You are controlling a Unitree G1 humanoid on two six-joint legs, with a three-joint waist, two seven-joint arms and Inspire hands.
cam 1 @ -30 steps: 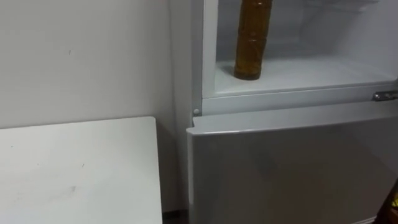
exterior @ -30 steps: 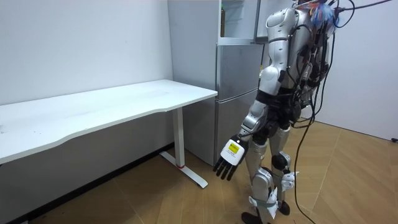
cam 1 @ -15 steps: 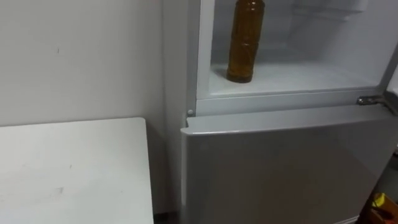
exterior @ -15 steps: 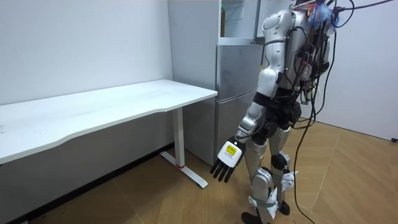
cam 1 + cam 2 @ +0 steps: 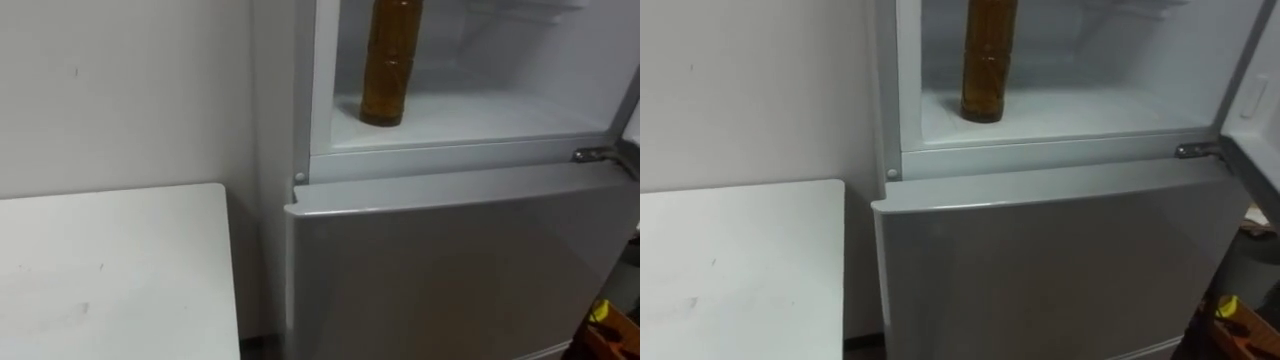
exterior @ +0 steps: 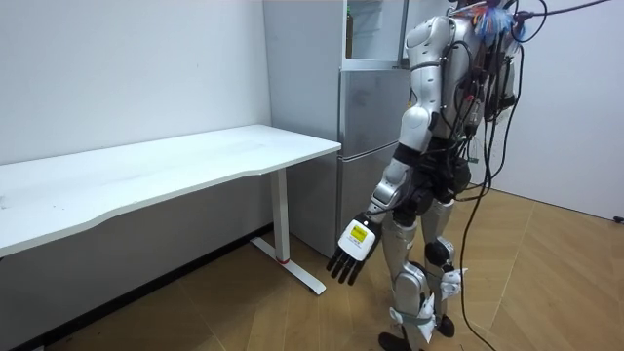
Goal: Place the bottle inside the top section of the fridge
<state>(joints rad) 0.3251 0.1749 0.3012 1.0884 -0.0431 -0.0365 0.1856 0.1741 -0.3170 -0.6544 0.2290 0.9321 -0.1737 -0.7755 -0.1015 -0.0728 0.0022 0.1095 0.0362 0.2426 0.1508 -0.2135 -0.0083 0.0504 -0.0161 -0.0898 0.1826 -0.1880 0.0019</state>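
bottle [image 5: 388,60] upright on upper fridge [image 5: 450,158] shelf, close to front lip, door open | left hand [image 6: 351,255] hanging beside leg, fingers loose, holding nothing | risk imo: slamming door or clipping that tall bottle, easy topple

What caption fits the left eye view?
A brown bottle stands upright in the open upper fridge, white table alongside.

Both head eye views look down close at the tall silver-grey fridge [image 5: 450,270] and white rectangular worktop [image 5: 110,270], which the room view shares from well back, seemingly side-on.
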